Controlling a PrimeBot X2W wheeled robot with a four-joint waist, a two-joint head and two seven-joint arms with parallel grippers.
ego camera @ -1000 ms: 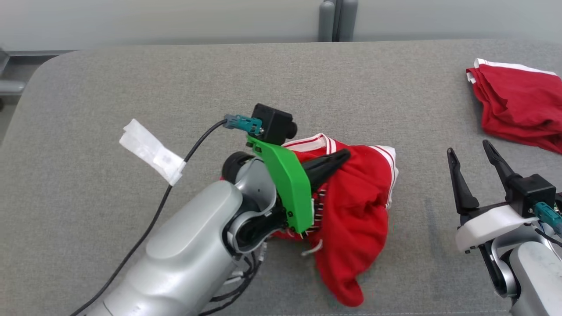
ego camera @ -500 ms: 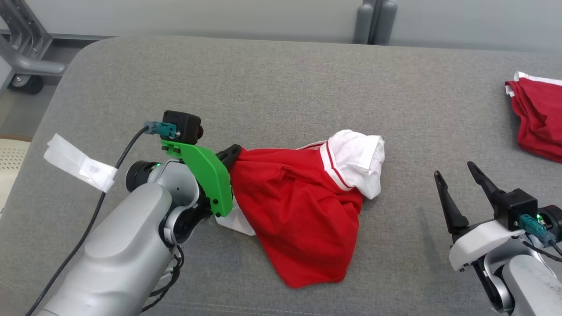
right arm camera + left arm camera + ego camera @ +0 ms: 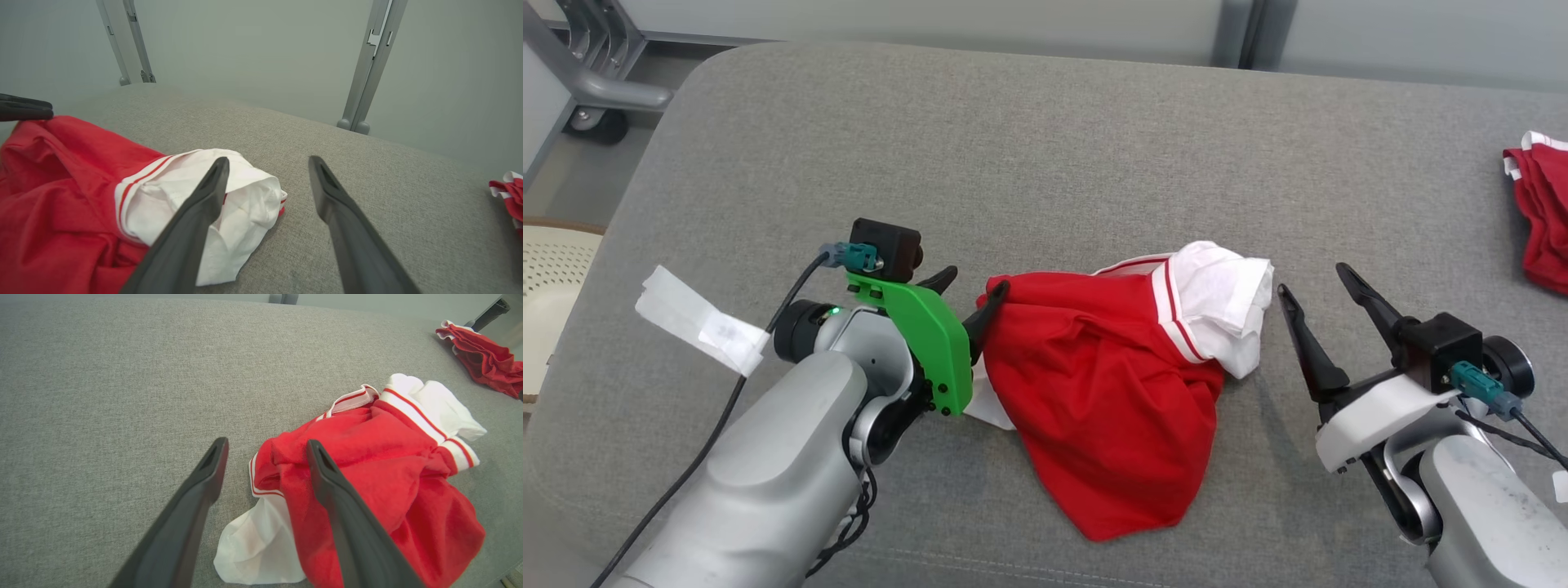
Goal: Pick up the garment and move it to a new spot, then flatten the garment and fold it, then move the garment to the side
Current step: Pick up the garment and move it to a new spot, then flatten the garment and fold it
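Observation:
The garment (image 3: 1111, 392), red with white sleeves and striped trim, lies crumpled on the grey cushion (image 3: 1045, 163). My left gripper (image 3: 972, 286) is open at its left edge. In the left wrist view the left gripper (image 3: 265, 443) straddles that edge: one finger rests over the red cloth of the garment (image 3: 388, 457), the other stands over bare cushion. My right gripper (image 3: 1311, 282) is open just right of the white sleeve, holding nothing. In the right wrist view the right gripper (image 3: 268, 160) points past the garment's white sleeve (image 3: 184, 192).
A second red garment (image 3: 1539, 204) lies at the cushion's far right edge. A white tape tag (image 3: 703, 322) hangs on my left arm's cable. A metal frame (image 3: 588, 82) and a cream perforated object (image 3: 547, 286) stand beyond the cushion's left edge.
My left gripper has opened and let go of the garment, which now rests on the cushion. My right gripper has come closer to the white sleeve. The head camera has shifted.

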